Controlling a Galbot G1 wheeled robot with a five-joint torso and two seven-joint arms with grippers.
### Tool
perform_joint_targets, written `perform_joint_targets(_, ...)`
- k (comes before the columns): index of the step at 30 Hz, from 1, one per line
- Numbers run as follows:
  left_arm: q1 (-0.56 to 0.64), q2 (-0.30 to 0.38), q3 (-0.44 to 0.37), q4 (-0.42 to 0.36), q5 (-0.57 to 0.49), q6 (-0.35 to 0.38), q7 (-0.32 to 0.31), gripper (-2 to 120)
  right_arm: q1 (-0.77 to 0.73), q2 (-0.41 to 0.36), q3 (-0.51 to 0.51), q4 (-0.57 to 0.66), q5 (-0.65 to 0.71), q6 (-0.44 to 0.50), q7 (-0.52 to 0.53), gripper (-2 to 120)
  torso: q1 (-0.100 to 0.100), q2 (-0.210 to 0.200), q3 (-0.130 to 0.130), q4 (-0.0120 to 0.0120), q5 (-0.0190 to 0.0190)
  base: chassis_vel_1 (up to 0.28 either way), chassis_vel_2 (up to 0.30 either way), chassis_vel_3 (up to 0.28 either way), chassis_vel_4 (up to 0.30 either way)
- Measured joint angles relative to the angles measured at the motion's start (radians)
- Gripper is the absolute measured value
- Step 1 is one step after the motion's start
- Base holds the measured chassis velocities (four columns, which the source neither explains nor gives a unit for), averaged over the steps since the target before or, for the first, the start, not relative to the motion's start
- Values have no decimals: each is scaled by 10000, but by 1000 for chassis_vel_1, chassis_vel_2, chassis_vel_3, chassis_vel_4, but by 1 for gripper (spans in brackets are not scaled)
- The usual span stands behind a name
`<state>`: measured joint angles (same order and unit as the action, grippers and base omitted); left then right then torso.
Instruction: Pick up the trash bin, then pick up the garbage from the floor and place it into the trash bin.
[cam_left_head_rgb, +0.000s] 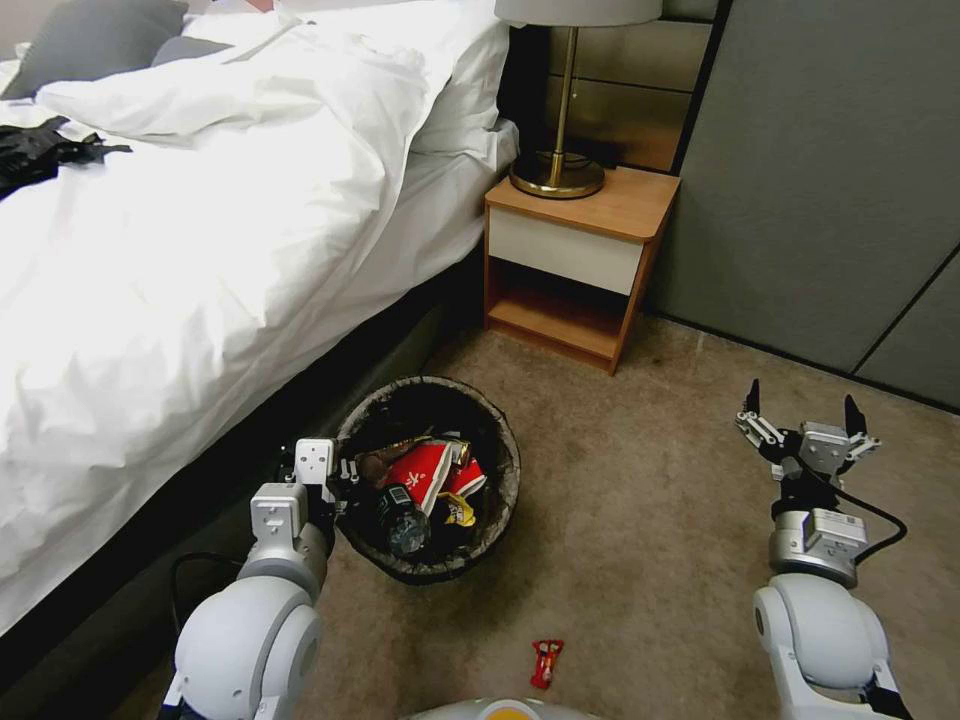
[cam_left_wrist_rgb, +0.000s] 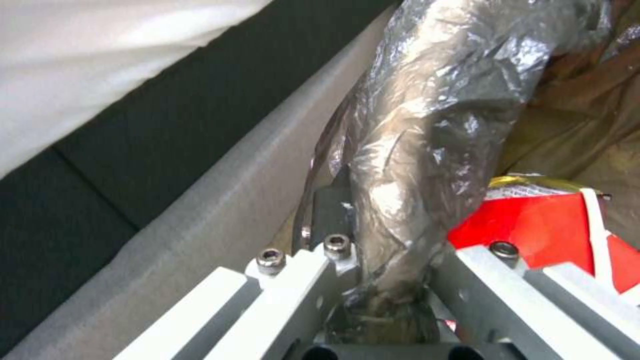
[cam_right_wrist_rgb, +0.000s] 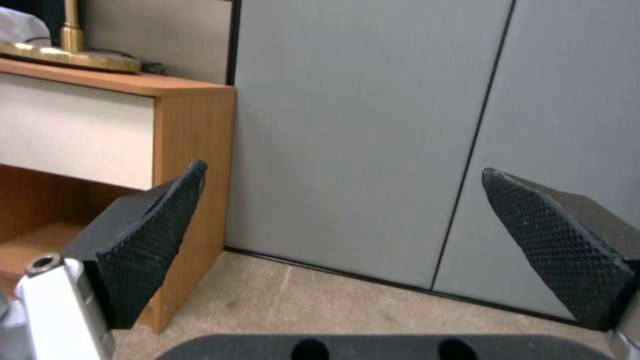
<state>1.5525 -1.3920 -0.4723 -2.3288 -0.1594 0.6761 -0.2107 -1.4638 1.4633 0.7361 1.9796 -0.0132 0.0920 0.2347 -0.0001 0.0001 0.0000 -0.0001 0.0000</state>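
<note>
Left claw (cam_left_head_rgb: 345, 478) grips the bin (cam_left_head_rgb: 500, 490) liner, litter already inside. Right claw (cam_left_head_rgb: 800, 420) hangs open; one red wrapper (cam_left_head_rgb: 546, 663) waits on the floor.

No text, brand or number can be read anywhere. The red-and-white cup (cam_left_head_rgb: 425, 470) in the bin (cam_left_head_rgb: 505, 500) bears a small white mark, too small to make out as a letter or a logo. The yellow wrapper (cam_left_head_rgb: 458, 512) beside it shows dark print that stays illegible. The bottle (cam_left_head_rgb: 403, 520) has a dark label with nothing legible on it. The small red wrapper (cam_left_head_rgb: 546, 662) on the floor carries pale markings, too blurred to read. In the left wrist view the red cup (cam_left_wrist_rgb: 540, 235) shows only a white stripe.
</note>
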Motion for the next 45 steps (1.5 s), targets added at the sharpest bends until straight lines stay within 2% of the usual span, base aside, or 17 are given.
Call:
perform_joint_targets(29, -66, -84, 96, 133, 48, -26, 1, 0, 101, -77, -55, -276, -14, 45, 98, 100, 0, -1, 0, 1, 0, 55, -51, -53, 52)
perform_joint_targets(34, -85, -50, 104, 187, 39, -26, 2, 0, 200, -36, -39, -529, -358, 594, 347, 100, 0, -1, 0, 0, 0, 0, 0, 0, 0)
perform_joint_targets(43, -77, -15, 126, 194, 35, -22, 4, 0, -2, -186, -209, -214, -302, 497, 450, 100, 1, -1, 0, 2, 1, 0, 0, 0, 0)
perform_joint_targets(45, -63, 7, 120, 168, 21, 11, 3, 0, -210, -290, -346, 19, -165, 193, 417, 100, 1, -1, 0, 0, -1, 0, 0, 0, 0)
